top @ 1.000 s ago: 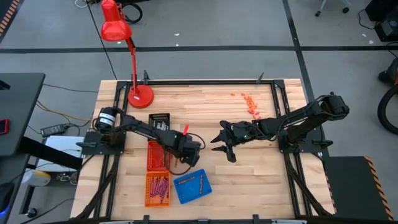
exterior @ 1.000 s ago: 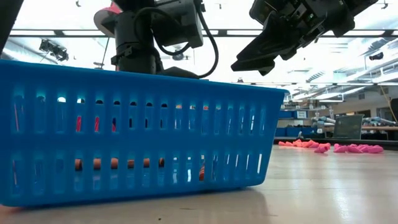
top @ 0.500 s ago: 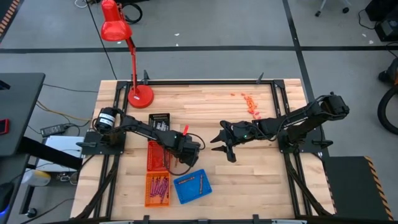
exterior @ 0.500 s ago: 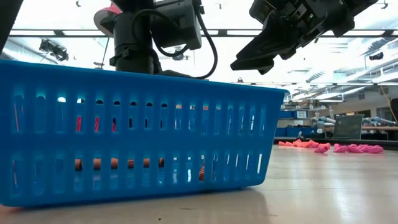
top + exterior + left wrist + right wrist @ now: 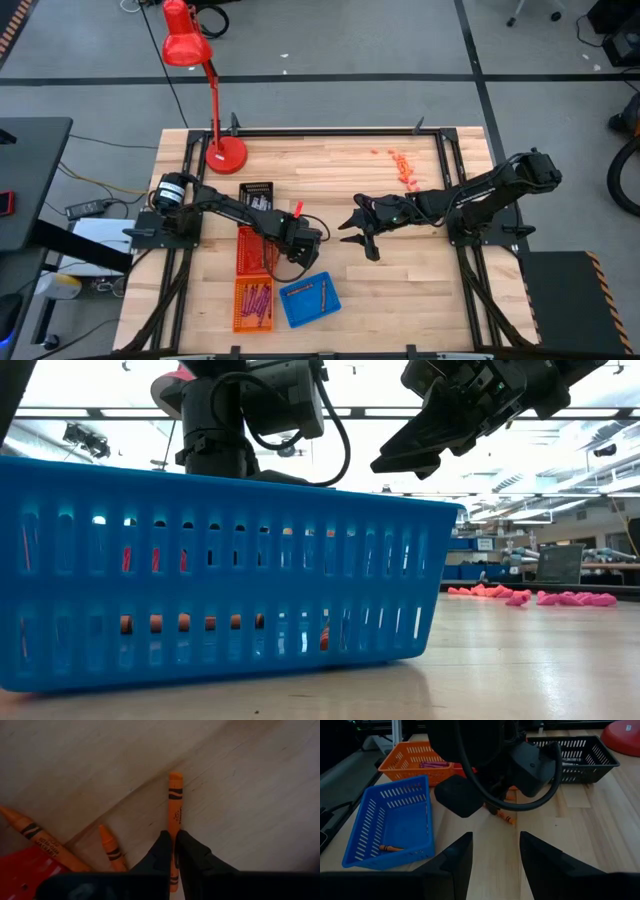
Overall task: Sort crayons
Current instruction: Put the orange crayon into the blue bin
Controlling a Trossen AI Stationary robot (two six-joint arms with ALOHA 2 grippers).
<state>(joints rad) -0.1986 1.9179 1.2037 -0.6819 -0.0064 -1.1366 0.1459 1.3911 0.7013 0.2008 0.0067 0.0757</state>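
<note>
A: Where the red lamp (image 5: 213,95) stands at the tabletop's (image 5: 340,180) far left corner, what lies in front of it?

B: A black basket (image 5: 256,194) just in front of the lamp base, then a red basket (image 5: 252,250), and at the near edge an orange basket (image 5: 252,305) with a blue basket (image 5: 309,299) beside it on its right.

A: And the crayons?

B: Magenta crayons (image 5: 256,298) lie in the orange basket. The blue basket holds two brown-orange crayons. Two orange crayons (image 5: 107,849) lie on the bare wood by the red basket's corner.

A: What is the left claw (image 5: 174,851) doing?

B: It is low over the tabletop, just right of the red basket and just beyond the blue one. Its fingers are nipped narrow onto one orange crayon (image 5: 174,804), which lies flat on the wood and sticks out past the fingertips.

A: And the right claw (image 5: 357,232)?

B: It hangs above the middle of the tabletop, just right of the left one, with its fingers (image 5: 454,858) partly open and nothing between them. In the low view it is well above the wood.

A: Anything farther right?

B: A scatter of small pink and orange bits (image 5: 400,164) near the far right corner, apart from both arms.
</note>
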